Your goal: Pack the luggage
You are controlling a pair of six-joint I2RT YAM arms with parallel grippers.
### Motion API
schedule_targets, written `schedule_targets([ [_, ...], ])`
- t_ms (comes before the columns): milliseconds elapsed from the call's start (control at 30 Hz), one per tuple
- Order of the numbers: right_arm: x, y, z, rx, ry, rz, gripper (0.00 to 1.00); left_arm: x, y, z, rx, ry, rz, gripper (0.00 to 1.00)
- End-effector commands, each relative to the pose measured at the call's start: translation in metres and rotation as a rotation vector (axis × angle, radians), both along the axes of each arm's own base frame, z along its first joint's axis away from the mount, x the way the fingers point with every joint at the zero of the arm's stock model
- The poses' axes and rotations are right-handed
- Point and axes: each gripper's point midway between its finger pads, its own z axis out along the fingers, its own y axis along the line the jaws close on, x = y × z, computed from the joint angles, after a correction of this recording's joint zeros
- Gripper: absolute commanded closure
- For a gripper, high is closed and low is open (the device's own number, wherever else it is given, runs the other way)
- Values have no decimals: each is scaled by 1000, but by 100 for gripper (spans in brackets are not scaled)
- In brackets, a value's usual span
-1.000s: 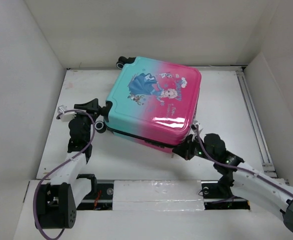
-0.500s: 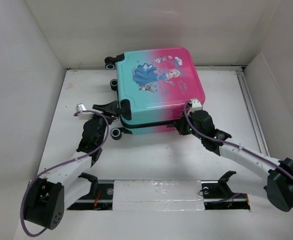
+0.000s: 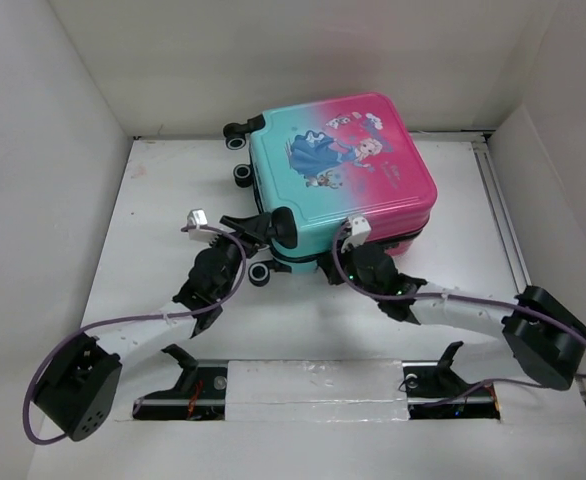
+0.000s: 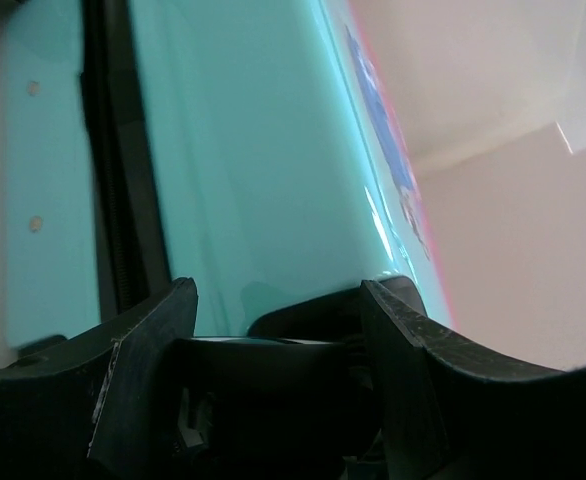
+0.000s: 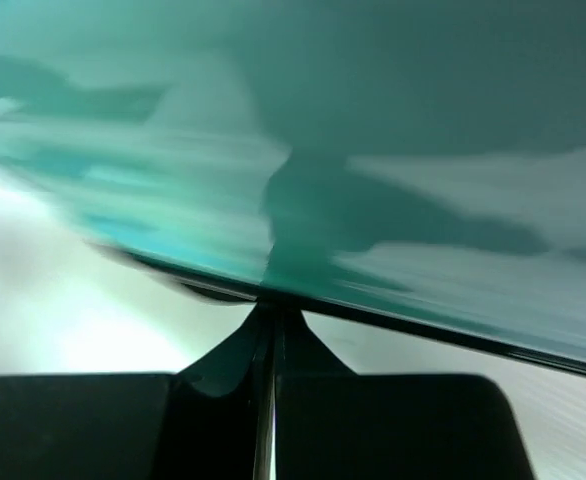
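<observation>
- Luggage (image 3: 343, 175) lay closed, picture side up, toward the table's (image 3: 153, 290) far edge, slightly skewed.
- Left gripper (image 3: 258, 228) stood half open at the near-left corner, its jaws astride the case's black corner wheel; whether they pressed it, I could not tell.
- Right gripper (image 3: 358, 262), jaws fully closed and empty, pushed the near side.
- Judged step: positioning the case; next, it would need opening at the seam.

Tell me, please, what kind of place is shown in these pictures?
Probably a robot test cell, not a home: a white table enclosed by plain white walls, two arms bolted at its near edge, and only a child's suitcase on it.
</observation>
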Motion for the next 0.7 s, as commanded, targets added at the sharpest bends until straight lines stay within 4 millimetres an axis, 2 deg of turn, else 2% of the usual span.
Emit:
schedule_targets([
  [0, -79, 100, 72, 298, -39, 442, 100, -61, -94, 59, -67, -138, -448, 100],
  [67, -80, 104, 75, 325, -30, 438, 100, -67, -102, 75, -79, -162, -490, 100],
  [100, -79, 101, 66, 305, -16, 421, 100, -65, -103, 74, -59, -155, -489, 100],
  [133, -79, 93, 75, 304, -44, 404, 100, -65, -103, 73, -31, -146, -488, 100],
  [233, -72, 69, 69, 248, -49, 308, 100, -70, -106, 82, -22, -164, -522, 100],
  [267, -72, 62, 79, 255, -75, 297, 100, -70, -110, 83, -7, -163, -539, 100],
  [300, -70, 54, 72, 232, -61, 276, 100, -70, -112, 92, 19, -187, -550, 100],
  [333, -73, 50, 64, 216, -49, 275, 100, -68, -114, 87, 54, -183, -549, 91],
  [367, -71, 44, 65, 217, -51, 263, 100, -64, -113, 79, 96, -152, -533, 56],
  [400, -73, 40, 60, 206, -42, 262, 100, -53, -106, 77, 118, -139, -487, 35],
  [467, -70, 29, 51, 207, -21, 232, 100, -21, -72, 78, 156, -141, -304, 3],
  [533, -73, 28, 52, 222, -15, 241, 100, 2, -42, 84, 164, -127, -191, 0],
  [567, -76, 27, 47, 214, -5, 251, 100, 20, -15, 84, 156, -115, -108, 0],
  [600, -77, 27, 51, 223, -12, 252, 100, 28, -2, 85, 134, -105, -74, 0],
  [667, -80, 22, 45, 208, 0, 251, 100, 44, 19, 88, 96, -94, -38, 0],
])
